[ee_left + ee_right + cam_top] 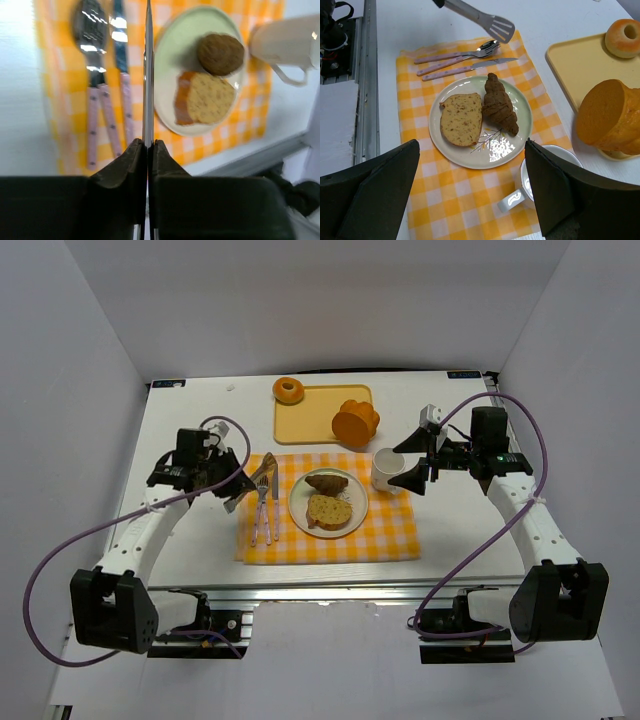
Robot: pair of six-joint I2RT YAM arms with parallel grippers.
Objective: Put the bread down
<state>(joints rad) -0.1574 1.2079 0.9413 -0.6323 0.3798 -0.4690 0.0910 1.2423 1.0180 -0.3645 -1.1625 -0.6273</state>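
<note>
A slice of seeded bread [329, 511] [207, 98] [461, 119] lies on a pale round plate [358, 502] [175, 55] [495, 150], touching a dark croissant [327, 482] [220, 53] [499, 103]. My left gripper [232, 485] [148, 145] is shut on metal tongs [262, 468] [148, 65] [485, 19]. It hovers left of the plate, over the cutlery, and nothing sits in the tongs' tip. On the plate's right side my right gripper [411, 462] [472, 145] stands open and holds nothing, above a white mug [387, 468] [540, 175].
An orange checked placemat [390, 535] lies under the plate. On it, left of the plate, are a spoon, fork and knife [265, 510]. Behind it a yellow tray [310, 425] holds an orange loaf [355, 422] and a doughnut [289, 390]. White walls enclose the table.
</note>
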